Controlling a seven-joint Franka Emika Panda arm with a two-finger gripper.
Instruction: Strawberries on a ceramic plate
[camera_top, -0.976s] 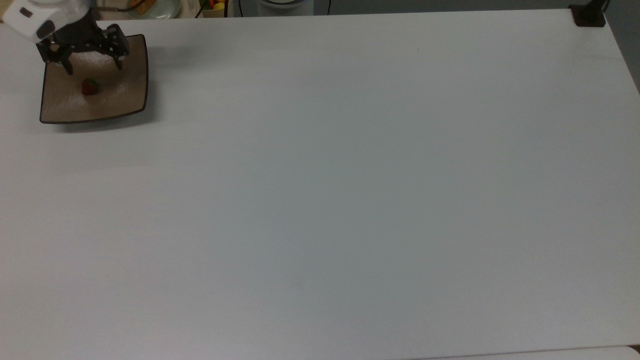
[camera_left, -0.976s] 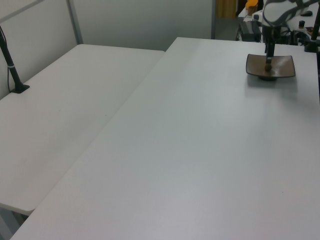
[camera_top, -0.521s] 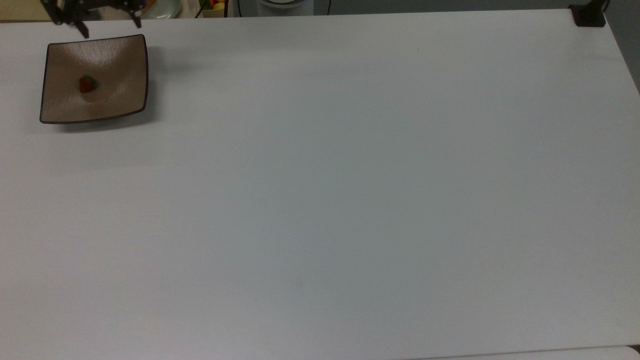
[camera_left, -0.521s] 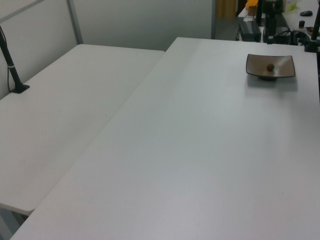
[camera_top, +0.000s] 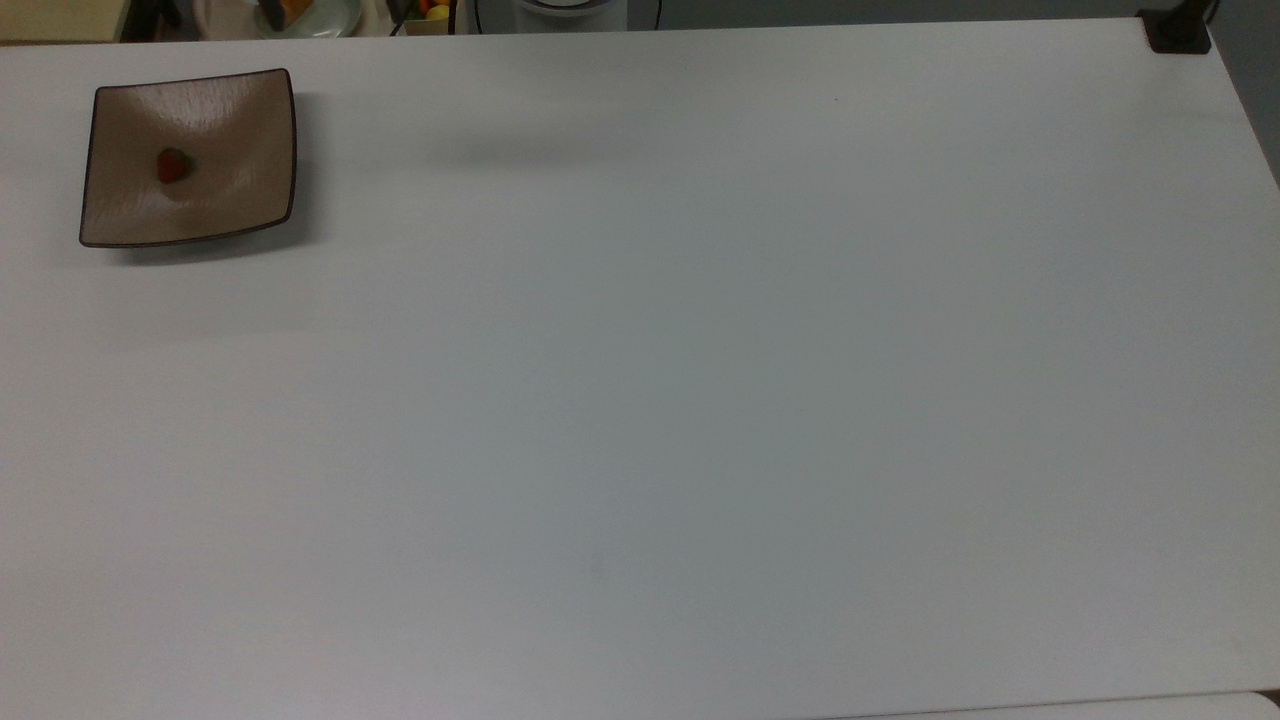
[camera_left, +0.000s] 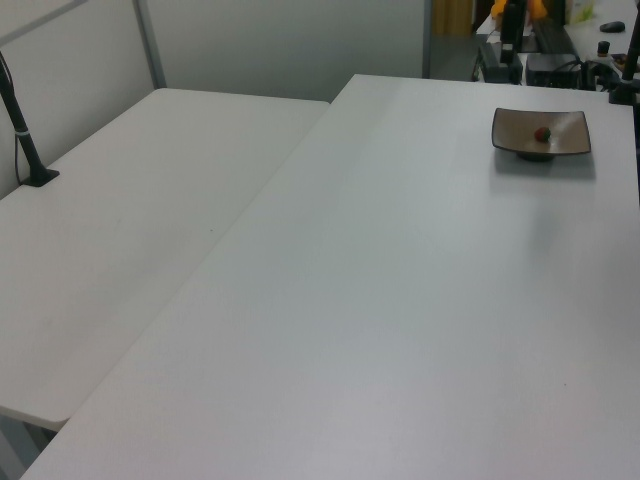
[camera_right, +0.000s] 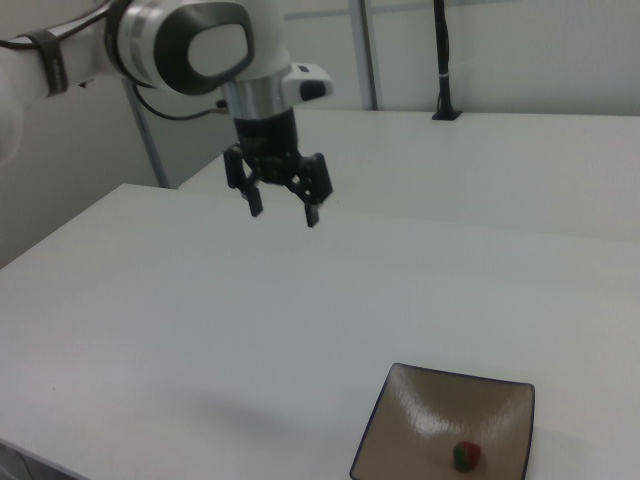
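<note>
A small red strawberry (camera_top: 172, 166) with a green cap lies inside the tan-brown square ceramic plate (camera_top: 240, 190), a little left of the plate's middle in the top view. In the left view the strawberry (camera_left: 543, 133) rests on the plate (camera_left: 570, 140) at the far right of the table. The right view has the strawberry (camera_right: 466, 455) on the plate (camera_right: 420, 425) at the bottom edge. There my gripper (camera_right: 282, 214) hangs high above the table, well away from the plate, open, with nothing between its fingers.
The white table (camera_top: 700, 400) stretches wide to the top view's right of the plate. A pale round plate with orange food (camera_top: 290, 14) and a box of fruit (camera_top: 432, 12) sit beyond its far edge. A black clamp (camera_top: 1178, 34) grips the top view's far right corner.
My open gripper has risen from just over the plate and left the top view's upper edge. The strawberry stays on the plate, now uncovered.
</note>
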